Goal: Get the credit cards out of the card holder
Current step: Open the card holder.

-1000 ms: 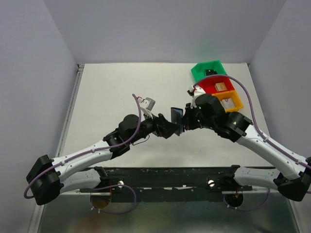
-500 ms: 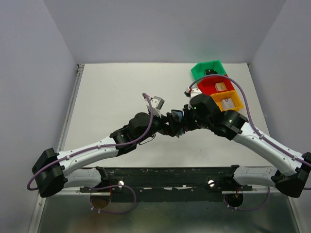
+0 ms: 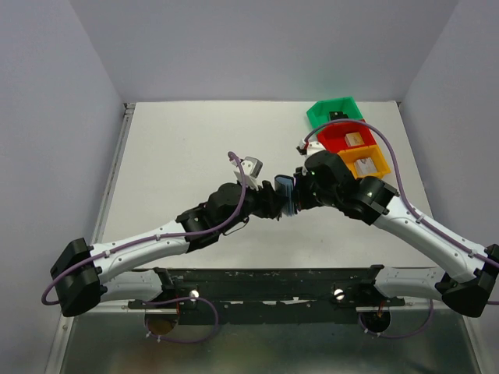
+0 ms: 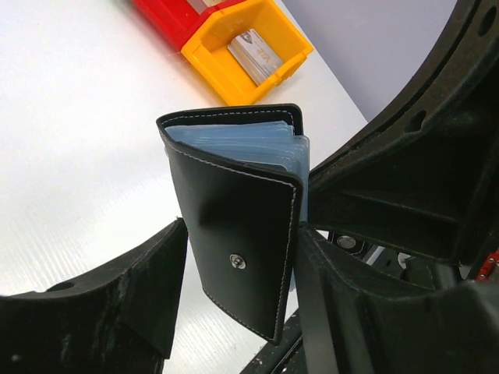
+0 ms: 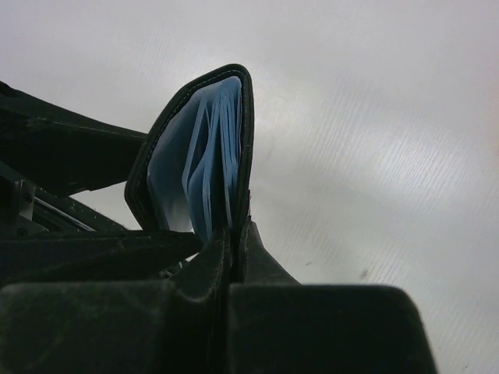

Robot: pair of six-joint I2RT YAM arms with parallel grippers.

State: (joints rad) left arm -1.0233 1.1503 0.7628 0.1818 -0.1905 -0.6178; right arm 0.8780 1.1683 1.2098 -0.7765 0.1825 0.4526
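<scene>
Black leather, the small bifold card holder [image 4: 234,210] stands upright above the middle of the white table [image 3: 179,148], one edge pinched in our right gripper [image 5: 236,234]. Our left gripper [image 4: 240,249] is spread astride it, a finger by each side edge.

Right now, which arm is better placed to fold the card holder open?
Left. The right gripper is shut on the edge of the card holder, holding it up, so it is busy. The left gripper has its jaws on either side of it and is probably well placed to pull it open.
</scene>
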